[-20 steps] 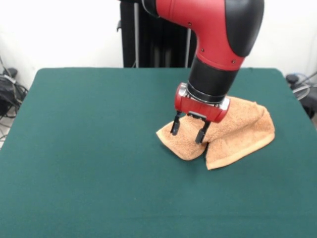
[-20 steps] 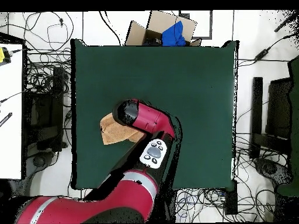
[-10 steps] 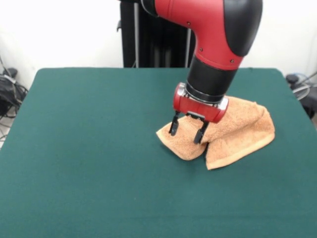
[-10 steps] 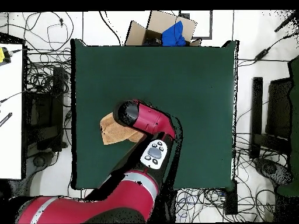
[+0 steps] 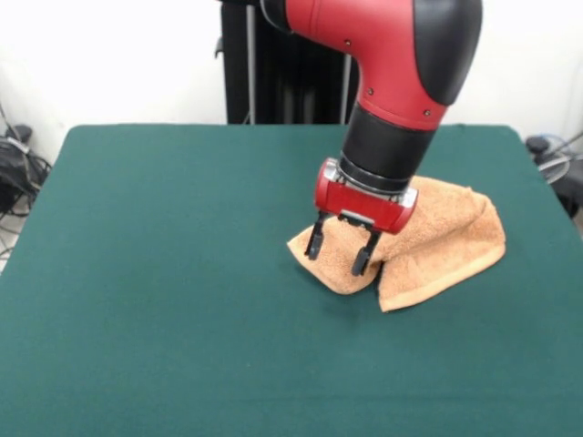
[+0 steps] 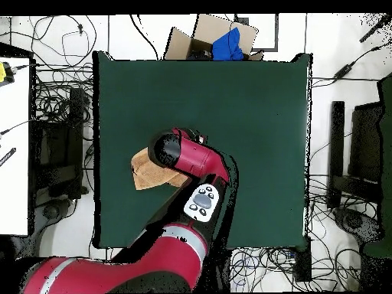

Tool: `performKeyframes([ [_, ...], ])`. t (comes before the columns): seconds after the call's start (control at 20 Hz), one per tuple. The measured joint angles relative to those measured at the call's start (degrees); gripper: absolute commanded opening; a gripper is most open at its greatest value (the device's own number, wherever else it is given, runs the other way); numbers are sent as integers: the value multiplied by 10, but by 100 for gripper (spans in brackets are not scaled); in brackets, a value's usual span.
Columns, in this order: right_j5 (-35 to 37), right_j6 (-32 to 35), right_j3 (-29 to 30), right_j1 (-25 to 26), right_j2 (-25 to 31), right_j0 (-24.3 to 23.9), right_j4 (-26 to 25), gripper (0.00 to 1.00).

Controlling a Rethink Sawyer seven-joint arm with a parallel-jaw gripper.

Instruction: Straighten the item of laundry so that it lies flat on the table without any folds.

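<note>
— front view first: where's the towel (image 5: 428, 241) sitting?

— on the green table (image 5: 164, 273), over toward the right side of that picture and about halfway back. it's bunched, not flat. one fold humps up behind the arm, and a second flap lies over the front with its hemmed edge running along the near side to a corner.

— and the gripper (image 5: 338, 252)?

— hanging over the towel's left end, tilted a bit. the two black fingers (image 5: 314, 242) are spread apart with orange cloth showing between them. i can't say for sure whether the tips are touching the cloth, but nothing is pinched.

— what about the arm (image 5: 392, 82) itself?

— big red and black thing coming down from the top, covering the back part of the towel.

— does the overhead view add anything?

— not much about the gripper, since the arm (image 6: 187, 161) hides most of it. you can see the towel (image 6: 145, 172) poking out on the left of the arm, near the left edge of the table (image 6: 253, 115), roughly mid-length. there's a cardboard box (image 6: 195, 34) with something blue in it off the far edge, and cables (image 6: 53, 84) all over the floor around the table.
</note>
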Motion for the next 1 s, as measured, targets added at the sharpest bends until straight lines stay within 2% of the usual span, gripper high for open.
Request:
performKeyframes([
  [1.0, -5, 0, 4, -6, 10, 25, 25, 100],
])
